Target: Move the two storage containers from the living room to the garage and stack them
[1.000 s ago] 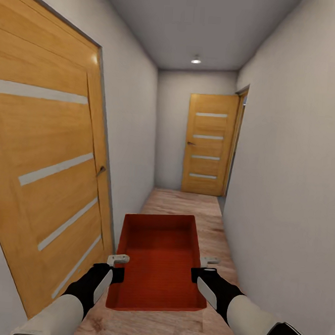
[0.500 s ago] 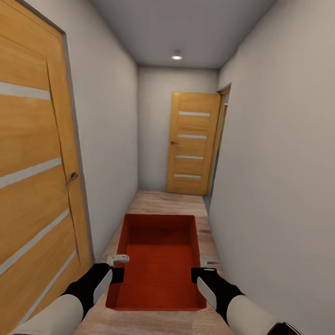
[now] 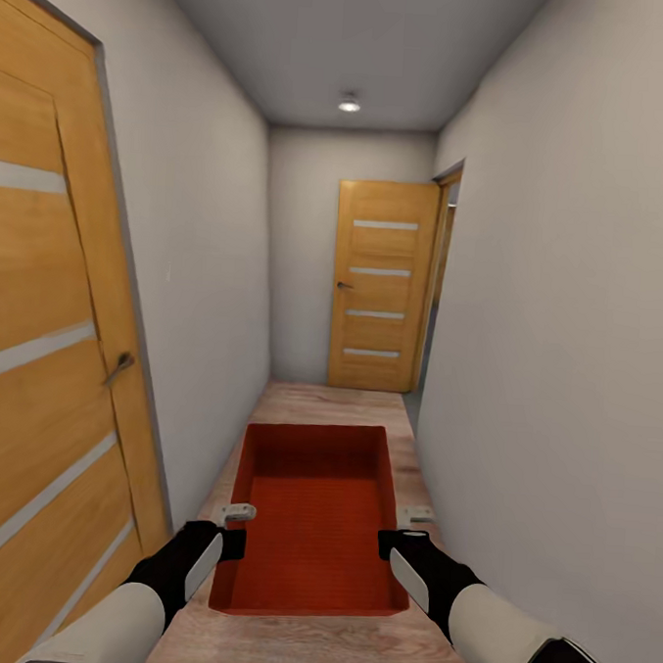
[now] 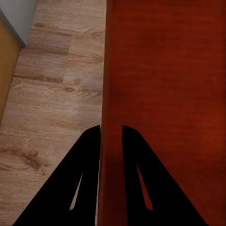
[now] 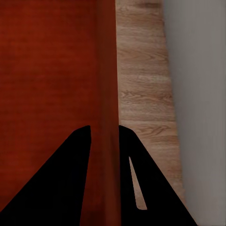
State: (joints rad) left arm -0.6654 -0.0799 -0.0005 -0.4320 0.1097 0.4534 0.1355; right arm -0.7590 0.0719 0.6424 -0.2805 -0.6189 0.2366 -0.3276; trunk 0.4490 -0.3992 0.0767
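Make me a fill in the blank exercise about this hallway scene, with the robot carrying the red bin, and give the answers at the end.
1. The orange-red rectangular open-top storage container is held by ______ grippers, the left gripper and the right gripper.
2. Each gripper's two fingers straddle a side ______ of the container.
3. The inside of the container is ______.
4. The open wooden door with pale stripes stands at the far ______ of the corridor.

Missing words: both; wall; empty; end
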